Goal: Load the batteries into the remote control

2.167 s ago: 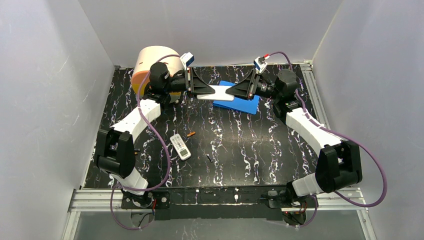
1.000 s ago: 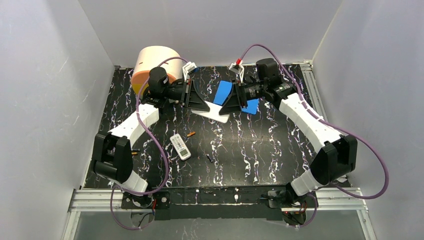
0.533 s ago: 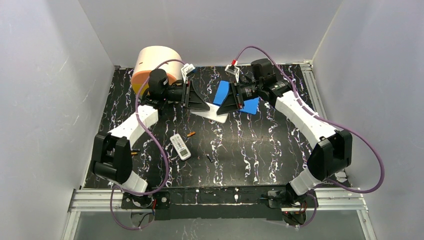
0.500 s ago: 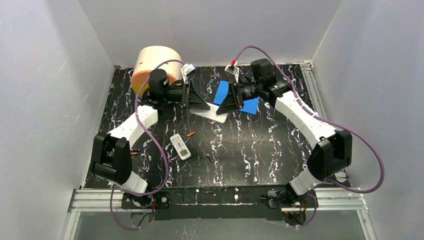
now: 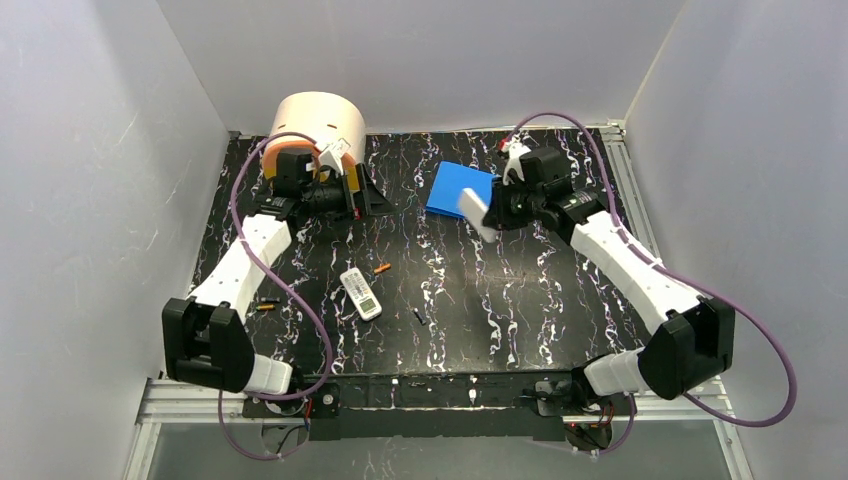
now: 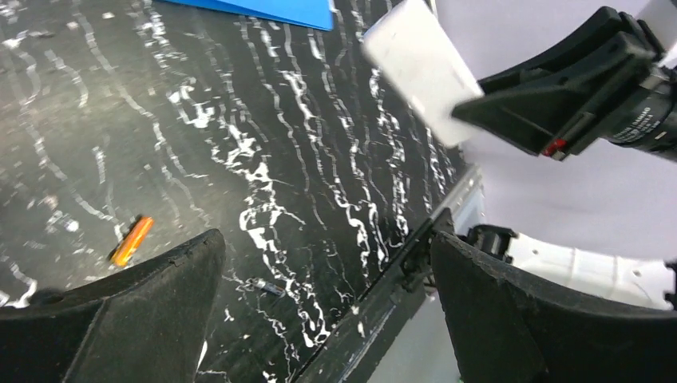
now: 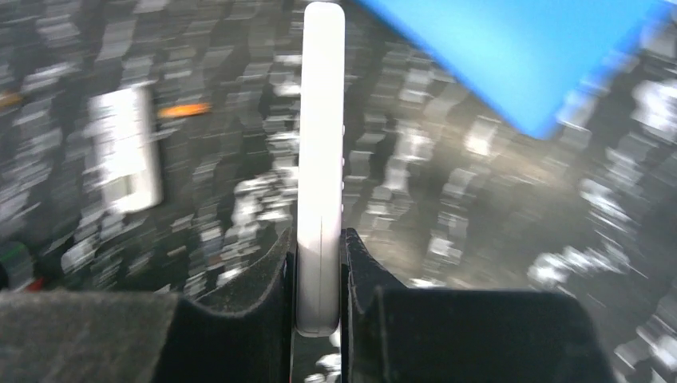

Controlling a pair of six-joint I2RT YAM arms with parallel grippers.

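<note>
Protruding from right claw (image 7: 319, 243): white remote (image 7: 320, 120).

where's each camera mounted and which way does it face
Top external: above and behind the bases, looking down at the table; left arm and right arm show.
Left wrist: on the left arm, facing across the table at the white remote in the right jaws; own open jaws below.
Right wrist: on the right arm, looking along the white remote clamped in its jaws.
All three show that remote, the blue sheet, an orange battery.
</note>
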